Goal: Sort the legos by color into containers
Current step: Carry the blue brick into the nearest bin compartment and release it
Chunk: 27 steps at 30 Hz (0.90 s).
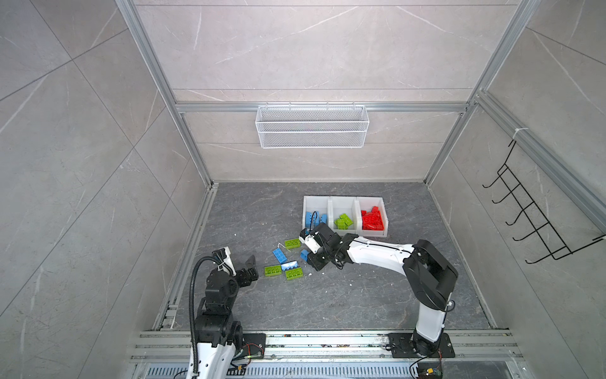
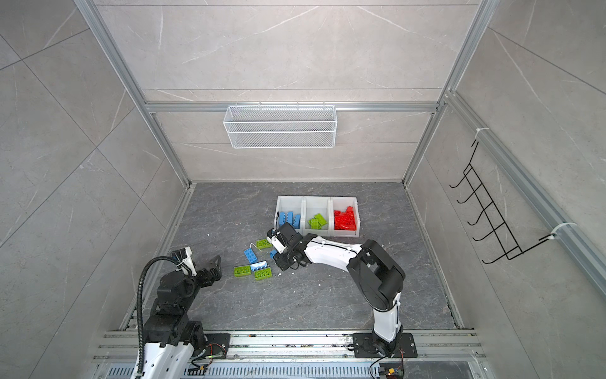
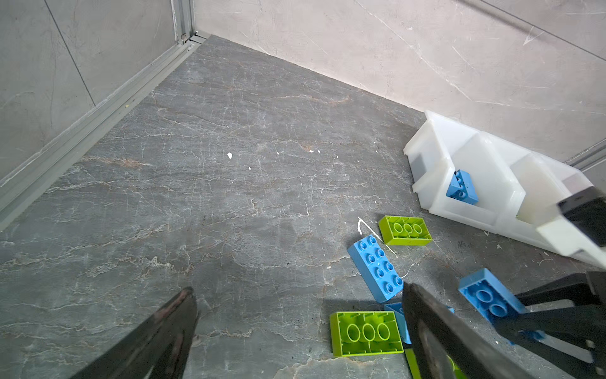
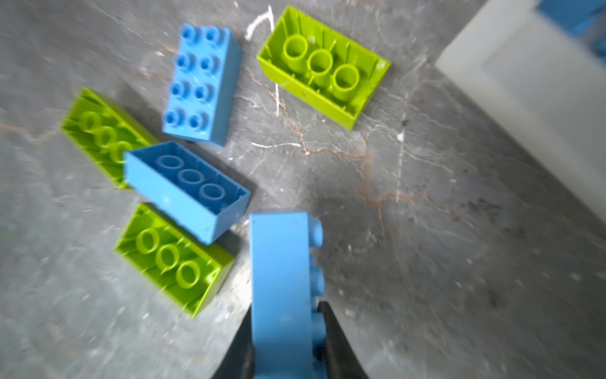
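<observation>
The containers (image 1: 344, 200) hold blue legos (image 1: 309, 217) in the left bin, green legos (image 1: 343, 221) in the middle, red legos (image 1: 373, 220) in the right. The right gripper (image 4: 285, 311) is clenched on a blue brick (image 4: 278, 259), gripped between both fingers (image 4: 337, 344) beside five loose bricks (image 4: 187, 193); the left gripper (image 3: 300, 290) stands spread wide

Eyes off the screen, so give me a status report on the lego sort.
Right gripper shut on blue brick. Left gripper open, empty. Five loose bricks on floor; nothing blocks blue bin.

The left gripper (image 1: 253, 267), lower left of the middle, is wide open. The right gripper (image 1: 307, 257), in the middle, pinches a blue brick (image 4: 282, 279).
</observation>
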{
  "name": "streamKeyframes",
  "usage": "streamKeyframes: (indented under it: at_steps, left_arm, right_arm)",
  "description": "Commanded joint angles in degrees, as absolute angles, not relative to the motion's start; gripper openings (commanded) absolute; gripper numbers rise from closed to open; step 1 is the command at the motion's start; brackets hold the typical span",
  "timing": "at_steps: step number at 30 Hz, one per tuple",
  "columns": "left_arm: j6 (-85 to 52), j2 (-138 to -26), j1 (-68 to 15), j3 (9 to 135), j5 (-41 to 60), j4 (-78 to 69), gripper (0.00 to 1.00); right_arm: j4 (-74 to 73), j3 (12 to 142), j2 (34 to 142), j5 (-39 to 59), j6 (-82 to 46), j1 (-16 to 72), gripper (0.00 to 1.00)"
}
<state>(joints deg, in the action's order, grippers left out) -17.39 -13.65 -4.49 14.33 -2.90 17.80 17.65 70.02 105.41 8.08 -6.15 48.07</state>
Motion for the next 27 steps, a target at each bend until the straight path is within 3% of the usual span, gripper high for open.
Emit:
streamKeyframes:
  at_steps: [1, 10, 18, 27]
  left_arm:
    - [-18.13, -13.54, -4.48, 15.38, -3.3, 16.17, 1.0]
    - [-18.19, -12.74, -4.48, 15.18, -3.35, 16.49, 1.0]
    - [-17.93, -12.66, -4.48, 15.16, -2.68, 16.35, 1.0]
    - [-17.85, -11.28, -4.49, 14.91, -2.46, 16.84, 1.0]
  right_arm:
    - [16.4, 68.89, 100.61, 11.19, -9.58, 46.43, 0.17]
    - [14.49, 74.35, 100.52, 17.98, -14.5, 35.93, 0.16]
    - [18.63, 85.08, 108.37, 9.14, -19.28, 32.99, 0.17]
    - [21.92, 98.2, 120.75, 6.37, -23.19, 33.03, 0.18]
